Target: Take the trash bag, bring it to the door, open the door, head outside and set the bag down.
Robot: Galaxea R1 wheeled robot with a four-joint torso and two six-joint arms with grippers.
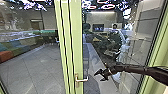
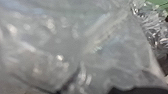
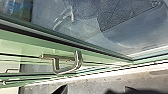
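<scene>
Head view: my right fingers [image 1: 97,72] spread apart, empty; door lever [image 1: 82,80] just left of them, untouched, long axis near level, free end their way; right arm [image 1: 130,68] nearer, I judge; left wrist view: trash bag [image 2: 62,42] up close; hold on it, cannot tell

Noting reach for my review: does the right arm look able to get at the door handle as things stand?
Probably yes: the right gripper is open and close to the handle, its jaws pointing that way, with nothing seen between them.
</scene>
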